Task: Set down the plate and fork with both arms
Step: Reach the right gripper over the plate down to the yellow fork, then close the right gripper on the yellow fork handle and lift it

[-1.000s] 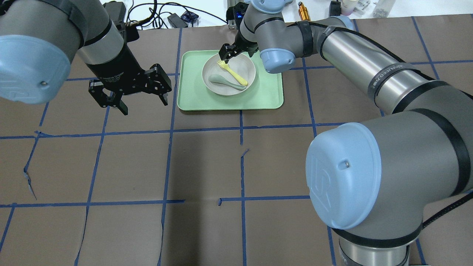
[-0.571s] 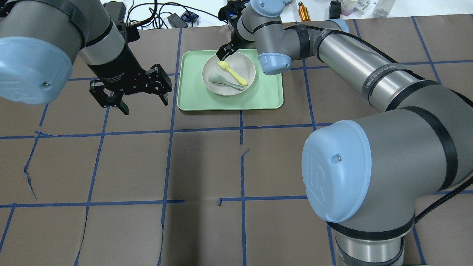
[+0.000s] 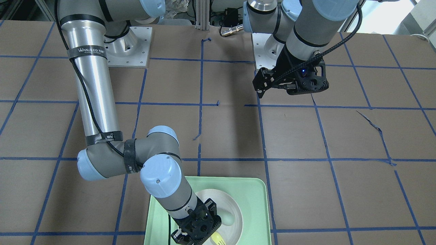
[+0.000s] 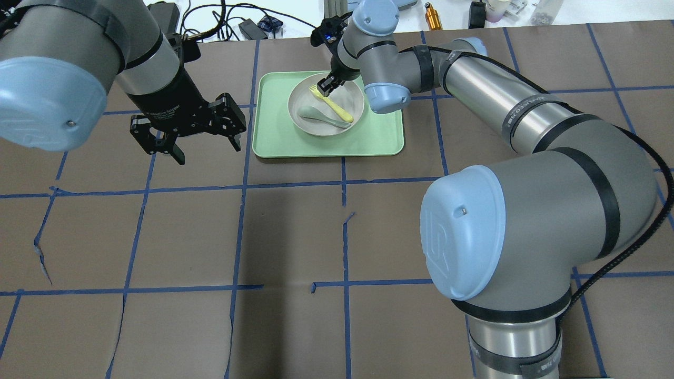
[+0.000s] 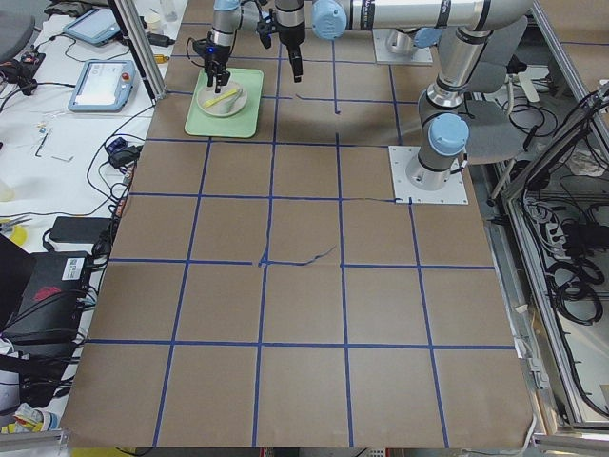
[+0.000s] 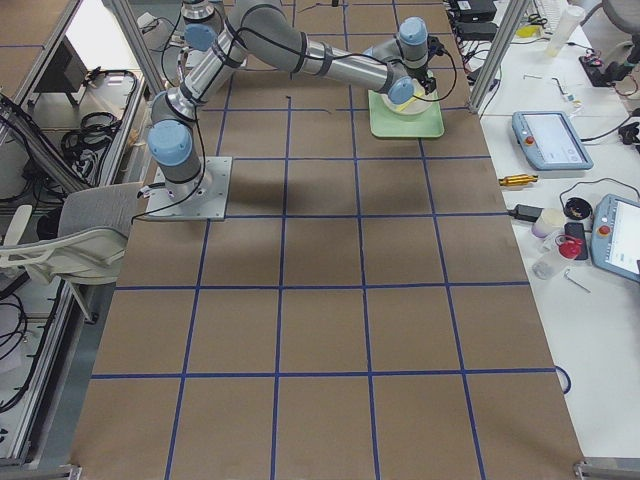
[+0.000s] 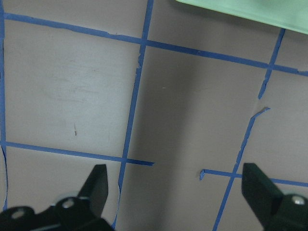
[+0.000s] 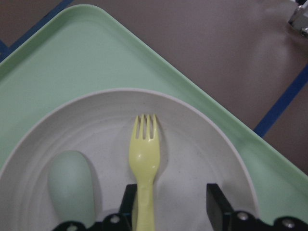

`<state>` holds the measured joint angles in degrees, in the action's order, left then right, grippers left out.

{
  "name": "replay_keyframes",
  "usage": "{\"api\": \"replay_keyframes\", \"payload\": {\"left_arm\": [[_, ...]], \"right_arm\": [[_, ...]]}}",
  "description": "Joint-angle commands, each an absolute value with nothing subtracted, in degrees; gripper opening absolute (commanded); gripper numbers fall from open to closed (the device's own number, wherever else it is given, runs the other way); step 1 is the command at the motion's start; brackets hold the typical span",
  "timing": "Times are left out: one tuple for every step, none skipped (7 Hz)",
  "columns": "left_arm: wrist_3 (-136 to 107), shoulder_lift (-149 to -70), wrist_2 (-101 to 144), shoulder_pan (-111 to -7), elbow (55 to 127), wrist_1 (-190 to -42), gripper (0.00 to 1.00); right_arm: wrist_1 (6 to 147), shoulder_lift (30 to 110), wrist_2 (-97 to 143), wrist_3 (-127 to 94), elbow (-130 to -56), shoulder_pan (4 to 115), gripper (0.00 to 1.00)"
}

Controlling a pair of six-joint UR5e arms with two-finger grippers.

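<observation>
R jaws astride fork (image 8: 144, 161), in plate (image 8: 195, 154)

In the plate (image 8: 192, 144) lie fork (image 8: 144, 159) and spoon (image 8: 72, 185); plate sits on tray (image 8: 72, 62).

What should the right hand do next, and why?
Probably close the right hand on the fork: its open fingers straddle the handle, which lies flat in the plate beside the spoon. The handle sits nearer one finger, so close gently.
</observation>
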<state>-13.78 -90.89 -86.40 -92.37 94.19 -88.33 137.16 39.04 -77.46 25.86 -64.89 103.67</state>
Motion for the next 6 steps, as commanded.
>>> {"api": "replay_keyframes", "payload": {"left_arm": [[-13.80, -90.97, -86.40, -92.37, 94.22, -88.24, 1.00], [-13.80, -91.05, -86.40, -92.37, 94.22, -88.24, 1.00], [-13.80, -91.05, -86.40, -92.37, 94.22, -88.24, 1.00], [-13.80, -91.05, -86.40, -92.37, 94.22, -88.24, 1.00], [-13.80, -91.14, -86.40, -92.37, 94.22, -88.07, 1.00], [-13.80, -91.23, -86.40, -92.37, 94.22, -87.98, 1.00]], "right_arm": [[136.76, 36.92, -79.09, 25.23, -62.67, 104.85, 0.54], [136.76, 36.83, -79.19, 25.22, -62.75, 105.20, 0.54], [136.76, 36.74, -79.19, 25.22, -62.84, 105.21, 0.54], [136.58, 36.74, -79.36, 25.31, -63.10, 105.21, 0.54], [136.06, 36.74, -79.97, 25.40, -63.71, 105.21, 0.54], [135.88, 36.83, -79.98, 25.66, -63.98, 105.21, 0.54]]}}
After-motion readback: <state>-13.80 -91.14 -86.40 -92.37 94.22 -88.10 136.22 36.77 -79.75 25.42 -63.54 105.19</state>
